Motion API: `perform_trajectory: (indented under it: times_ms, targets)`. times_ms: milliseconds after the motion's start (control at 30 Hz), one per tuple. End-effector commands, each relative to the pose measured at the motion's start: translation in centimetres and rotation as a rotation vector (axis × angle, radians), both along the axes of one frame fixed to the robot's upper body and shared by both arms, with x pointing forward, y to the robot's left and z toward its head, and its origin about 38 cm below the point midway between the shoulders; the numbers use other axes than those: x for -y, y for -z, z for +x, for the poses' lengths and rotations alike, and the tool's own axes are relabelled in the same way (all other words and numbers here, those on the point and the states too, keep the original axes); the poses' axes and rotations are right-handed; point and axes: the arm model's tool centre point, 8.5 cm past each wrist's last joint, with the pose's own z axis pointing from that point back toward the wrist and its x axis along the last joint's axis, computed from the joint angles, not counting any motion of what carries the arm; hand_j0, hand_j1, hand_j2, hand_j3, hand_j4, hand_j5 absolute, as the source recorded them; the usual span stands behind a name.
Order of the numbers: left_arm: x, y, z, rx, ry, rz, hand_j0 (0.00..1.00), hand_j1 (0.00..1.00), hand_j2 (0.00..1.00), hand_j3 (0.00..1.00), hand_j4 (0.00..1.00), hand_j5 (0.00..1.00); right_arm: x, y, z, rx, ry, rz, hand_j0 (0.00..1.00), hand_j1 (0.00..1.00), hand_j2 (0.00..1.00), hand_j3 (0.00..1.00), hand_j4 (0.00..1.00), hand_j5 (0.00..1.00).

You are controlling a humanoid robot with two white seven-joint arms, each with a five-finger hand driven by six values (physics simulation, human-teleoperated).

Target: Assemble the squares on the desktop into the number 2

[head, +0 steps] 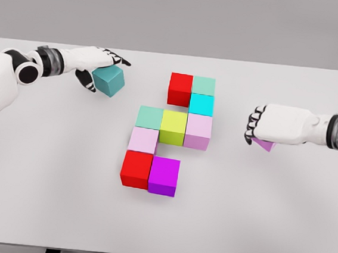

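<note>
The left hand (100, 66) reaches over a teal block (109, 80) at the far left of the white tabletop (42, 198). The right hand (270, 127) curls its fingers around a small purple block (265, 145) on the right. Nine colored blocks (171, 130) sit touching in the middle between them

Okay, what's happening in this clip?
A two-armed robot is arranging coloured cubes on a white table into a digit 2. Nine cubes already sit together mid-table, from the red cube at top to the magenta cube at bottom. The left hand reaches over a teal cube; the right hand covers a purple cube.
</note>
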Motion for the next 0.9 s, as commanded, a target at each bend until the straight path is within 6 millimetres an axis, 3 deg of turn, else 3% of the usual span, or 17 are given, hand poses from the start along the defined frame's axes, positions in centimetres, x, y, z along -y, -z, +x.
perform_trajectory:
  times_ms: [0, 300, 600, 867]
  targets:
    - [-0.1, 0.1, 0.1, -0.003, -0.009, -0.008, 1.0, 1.0, 1.0, 1.0, 1.0, 1.0, -0.2, -0.4, -0.5, 0.004, -0.014, 0.002, 0.54, 0.54, 0.54, 0.54, 0.54, 0.54]
    - [0.5, 0.5, 0.1, -0.015, -0.011, -0.009, 1.0, 1.0, 1.0, 1.0, 1.0, 1.0, -0.6, 1.0, -1.4, -0.077, -0.023, 0.065, 0.54, 0.54, 0.54, 0.54, 0.54, 0.54]
    - [0.7, 0.6, 0.2, -0.017, -0.003, 0.01, 0.64, 0.64, 0.64, 0.64, 0.64, 0.64, -0.7, 1.5, -2.0, -0.128, -0.024, 0.107, 0.54, 0.54, 0.54, 0.54, 0.54, 0.54]
    - [0.8, 0.1, 0.4, -0.009, -0.001, 0.01, 0.62, 0.62, 0.62, 0.62, 0.62, 0.62, -0.7, 1.7, -2.3, -0.177, -0.049, 0.071, 0.54, 0.54, 0.54, 0.54, 0.54, 0.54]
